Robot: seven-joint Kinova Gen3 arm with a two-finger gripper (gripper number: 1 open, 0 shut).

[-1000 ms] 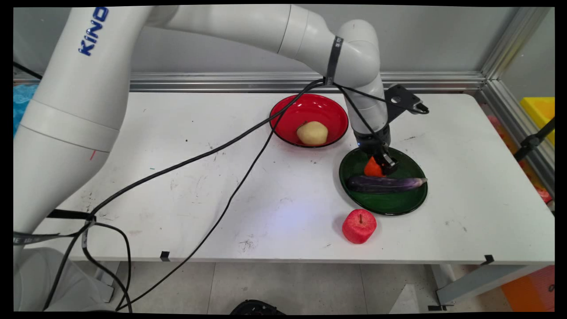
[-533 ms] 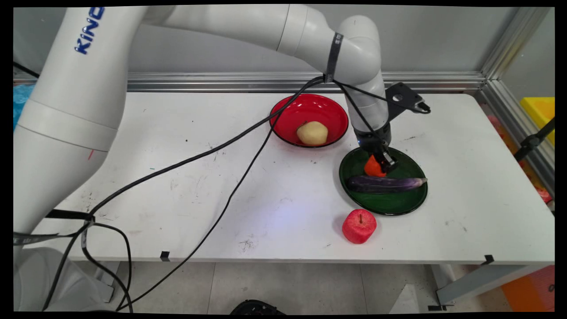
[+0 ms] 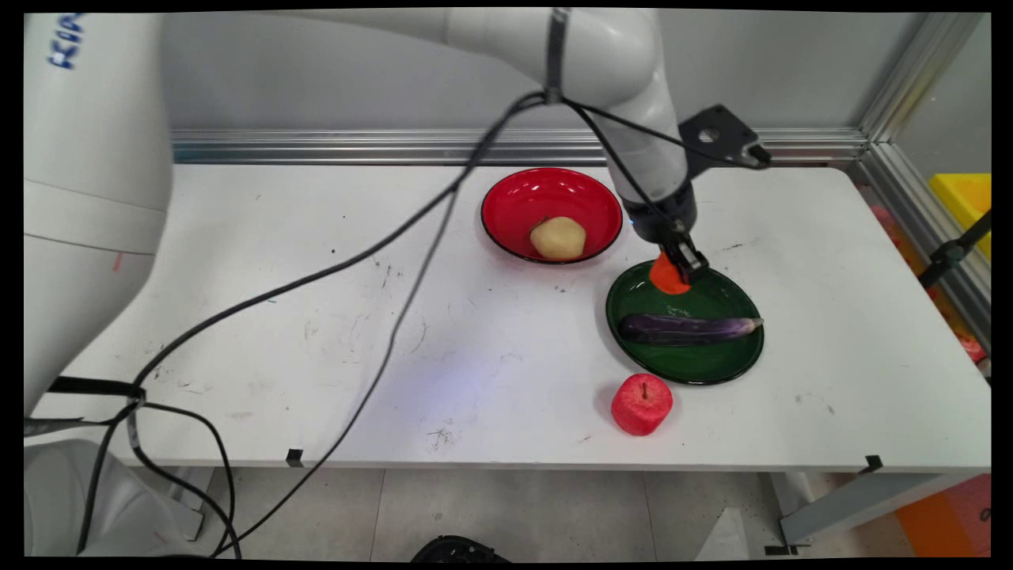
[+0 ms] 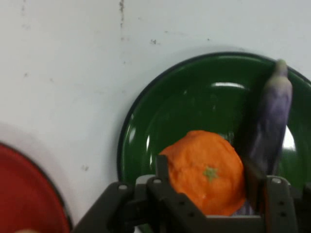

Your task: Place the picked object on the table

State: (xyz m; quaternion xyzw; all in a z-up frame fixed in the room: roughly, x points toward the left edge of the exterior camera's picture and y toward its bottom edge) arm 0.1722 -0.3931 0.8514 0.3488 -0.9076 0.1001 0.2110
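Observation:
My gripper (image 3: 674,267) (image 4: 208,187) is shut on an orange fruit (image 3: 666,277) (image 4: 206,170) and holds it a little above the far rim of the green plate (image 3: 696,360) (image 4: 189,102). A purple eggplant (image 3: 687,328) (image 4: 272,116) lies across the middle of that plate, just near of the lifted orange. In the hand view the orange fills the space between both fingers (image 4: 163,170), with the plate and the eggplant seen beyond it.
A red bowl (image 3: 522,202) (image 4: 19,199) with a yellowish potato (image 3: 558,237) in it stands left of the gripper, at the back. A red apple (image 3: 641,404) sits on the table in front of the green plate. Black cables (image 3: 380,261) hang across the table's left half.
The gripper has risen with the orange, lifting it off the green plate towards its far rim. The eggplant, apple, bowl and potato have stayed in place.

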